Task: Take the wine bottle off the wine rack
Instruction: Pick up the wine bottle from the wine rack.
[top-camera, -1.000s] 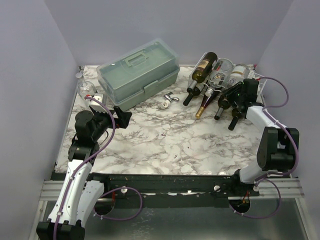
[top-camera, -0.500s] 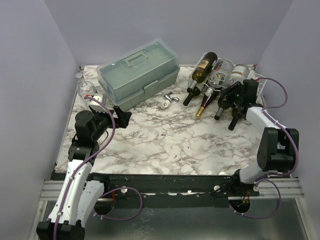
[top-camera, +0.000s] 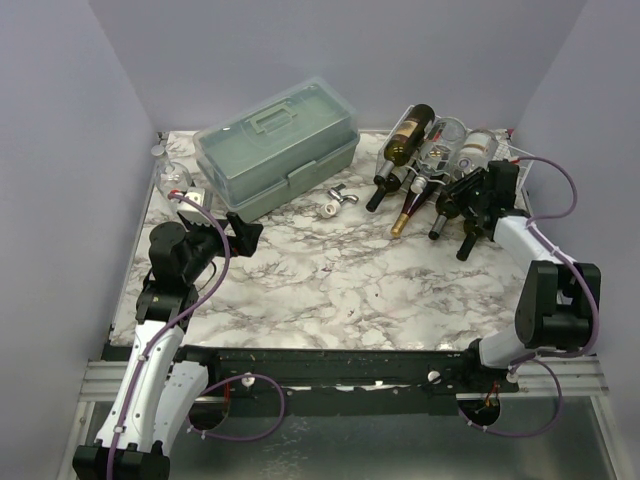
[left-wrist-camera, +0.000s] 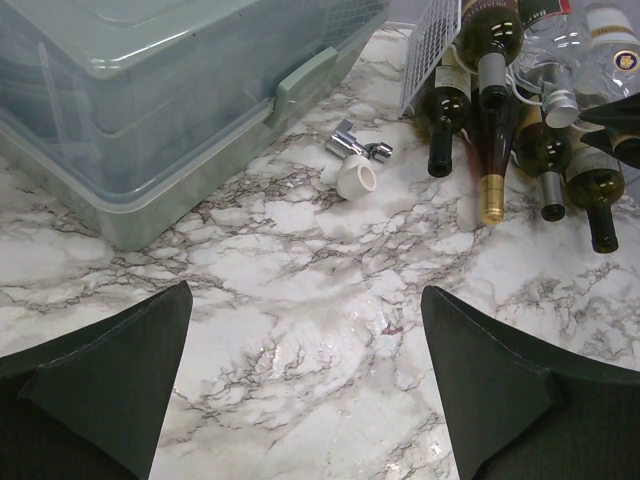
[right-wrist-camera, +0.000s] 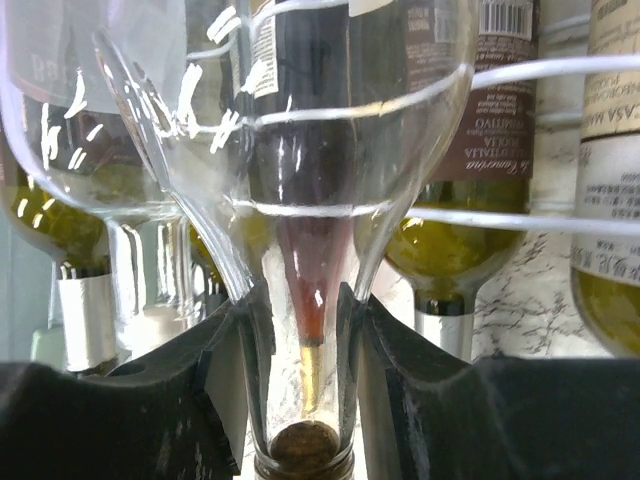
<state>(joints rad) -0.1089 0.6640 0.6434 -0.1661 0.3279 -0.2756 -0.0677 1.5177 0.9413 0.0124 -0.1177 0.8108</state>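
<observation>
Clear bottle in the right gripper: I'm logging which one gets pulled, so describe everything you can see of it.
The clear bottle is colourless glass and looks empty, with a brownish cork in its mouth. Its neck points toward the wrist camera. White wires of the wire rack cross it, and dark bottles lie beside it. The right gripper has its fingers pressed on both sides of the neck.

On the table (top-camera: 350, 290), the toolbox (top-camera: 278, 145) sits toward 11 o'clock from the centre and the rack (left-wrist-camera: 430, 45) toward 1 o'clock, only a little apart. In the rack lie bottles (top-camera: 405, 138), their necks pointing to about 7 o'clock. A small fitting (top-camera: 337, 200) lies on the table between toolbox and rack, near 12 o'clock. The left gripper (top-camera: 245, 232) hangs at 9 o'clock, just before the toolbox. The right gripper (right-wrist-camera: 300, 340) is at 2 o'clock, around the neck of a clear bottle (right-wrist-camera: 300, 150), with other bottles behind it and on both sides.
</observation>
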